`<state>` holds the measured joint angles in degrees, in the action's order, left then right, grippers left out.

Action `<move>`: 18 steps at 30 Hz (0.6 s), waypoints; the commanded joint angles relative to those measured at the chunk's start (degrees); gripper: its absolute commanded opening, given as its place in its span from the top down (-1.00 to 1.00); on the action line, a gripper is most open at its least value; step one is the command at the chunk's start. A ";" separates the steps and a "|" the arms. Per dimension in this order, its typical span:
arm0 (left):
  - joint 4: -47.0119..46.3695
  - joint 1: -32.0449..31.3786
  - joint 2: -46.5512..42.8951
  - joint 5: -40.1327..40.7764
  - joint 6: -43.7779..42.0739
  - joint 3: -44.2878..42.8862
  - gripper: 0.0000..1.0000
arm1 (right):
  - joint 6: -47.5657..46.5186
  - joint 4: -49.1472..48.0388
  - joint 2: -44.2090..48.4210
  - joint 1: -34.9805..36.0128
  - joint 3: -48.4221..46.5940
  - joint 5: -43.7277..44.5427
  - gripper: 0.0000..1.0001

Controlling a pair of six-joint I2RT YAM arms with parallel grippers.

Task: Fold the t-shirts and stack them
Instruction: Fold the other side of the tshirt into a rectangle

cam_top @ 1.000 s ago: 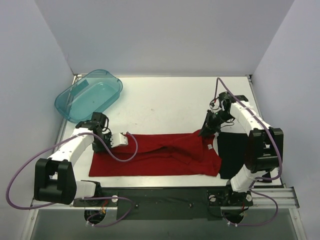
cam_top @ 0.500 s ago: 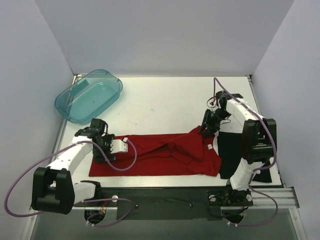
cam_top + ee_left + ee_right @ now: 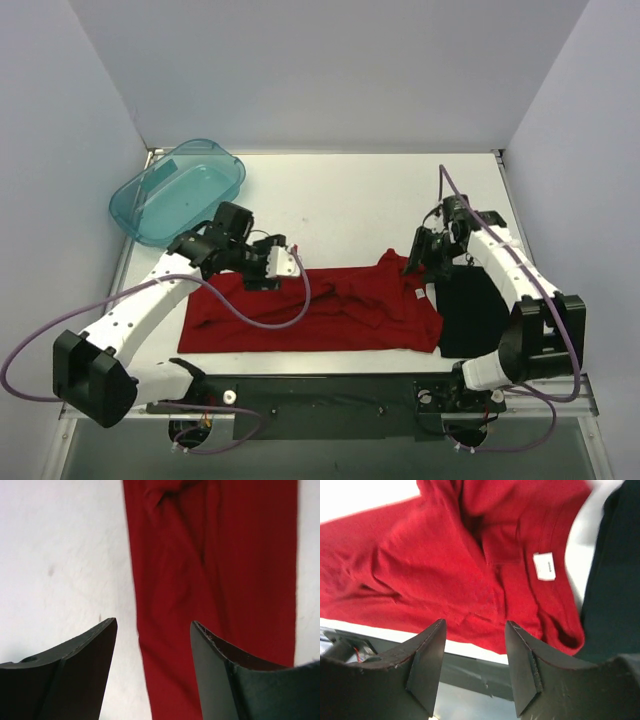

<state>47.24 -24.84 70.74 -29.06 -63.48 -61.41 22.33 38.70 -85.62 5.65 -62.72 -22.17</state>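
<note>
The red t-shirt (image 3: pixel 320 312) lies as a long folded band across the near part of the table, its white neck label (image 3: pixel 418 294) near the right end. Beside that end lies the black t-shirt (image 3: pixel 470 315), flat. My left gripper (image 3: pixel 284 263) hovers open over the band's far edge, left of centre; in the left wrist view the left gripper (image 3: pixel 153 622) holds nothing above the red cloth (image 3: pixel 215 555). My right gripper (image 3: pixel 420 256) hangs open over the collar end. In the right wrist view the right gripper (image 3: pixel 475 622) is empty above the red shirt (image 3: pixel 430 565), label (image 3: pixel 544 566) and black shirt (image 3: pixel 615 580).
A translucent teal tub (image 3: pixel 178 190) sits tilted at the back left corner. White walls close in the table (image 3: pixel 340 200) on three sides. A dark metal rail (image 3: pixel 330 395) with the arm bases runs along the near edge.
Both grippers have opened and let go of the red t-shirt. The left gripper has risen and swung right and towards the back; the right has barely shifted.
</note>
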 commanded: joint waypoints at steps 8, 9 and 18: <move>-19.38 -14.97 4.05 -4.25 10.75 4.71 -0.40 | 8.61 -5.91 -2.53 8.41 14.02 3.81 0.10; -20.43 -15.32 4.14 -4.08 10.75 5.15 -0.40 | 8.70 -7.92 -3.40 8.59 14.72 3.20 0.10; -24.74 -15.94 4.41 -3.64 11.01 7.53 -0.21 | 8.96 -9.43 -6.84 8.41 14.64 0.29 0.97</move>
<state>27.38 -40.42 75.24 -31.70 -53.25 -54.43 30.59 28.75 -92.99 14.13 -47.68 -21.39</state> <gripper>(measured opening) 0.630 0.174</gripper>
